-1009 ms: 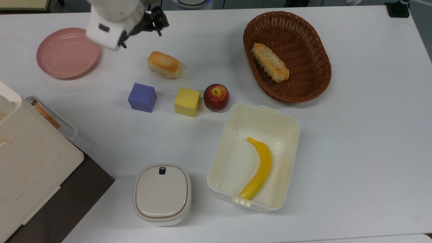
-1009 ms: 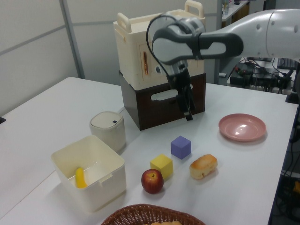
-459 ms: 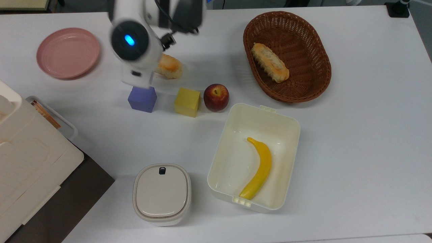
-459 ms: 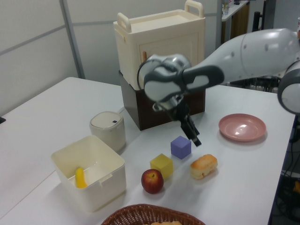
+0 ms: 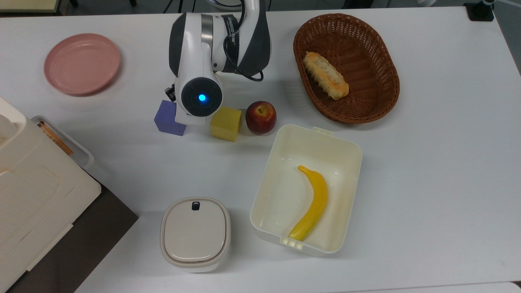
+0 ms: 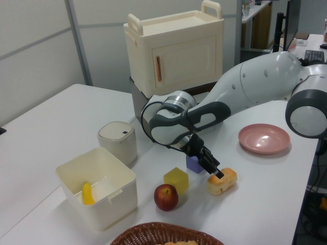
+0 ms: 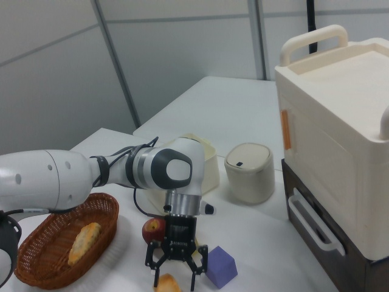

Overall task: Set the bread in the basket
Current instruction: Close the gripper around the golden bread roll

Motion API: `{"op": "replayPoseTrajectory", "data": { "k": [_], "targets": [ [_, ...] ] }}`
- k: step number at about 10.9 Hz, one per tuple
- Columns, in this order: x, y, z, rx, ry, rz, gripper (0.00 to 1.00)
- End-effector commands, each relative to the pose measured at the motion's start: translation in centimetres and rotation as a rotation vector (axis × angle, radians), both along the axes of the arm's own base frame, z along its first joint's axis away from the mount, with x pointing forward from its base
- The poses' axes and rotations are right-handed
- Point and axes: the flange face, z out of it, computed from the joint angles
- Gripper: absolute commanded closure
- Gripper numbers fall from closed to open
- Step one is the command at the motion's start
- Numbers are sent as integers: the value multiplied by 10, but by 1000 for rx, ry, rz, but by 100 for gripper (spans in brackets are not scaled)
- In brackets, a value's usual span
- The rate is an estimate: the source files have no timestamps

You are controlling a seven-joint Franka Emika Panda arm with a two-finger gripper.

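Approach is the step in hand. In the top view the arm covers the bread's spot, well left of the wicker basket [image 5: 346,67]. In the left view the end effector [image 6: 218,174] touches the bread [image 6: 223,181]. In the right view its fingers [image 7: 155,276] stand spread, straddling the bun; next should come closing, then lifting.

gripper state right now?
Gripper: open, fingers either side of the bread, not yet closed on it.
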Motion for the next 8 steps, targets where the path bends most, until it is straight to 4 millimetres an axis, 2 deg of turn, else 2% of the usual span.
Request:
{"op": "replayPoseTrajectory", "data": {
  "k": [1,2,3,5,8],
  "targets": [
    [-6,1,-7,-2,25,36,57],
    [-6,2,-7,-2,24,38,81],
    [-4,11,-3,-5,18,52,100],
    [-3,13,6,-10,7,57,100],
    [-6,19,58,0,-36,51,100]
  ]
}}
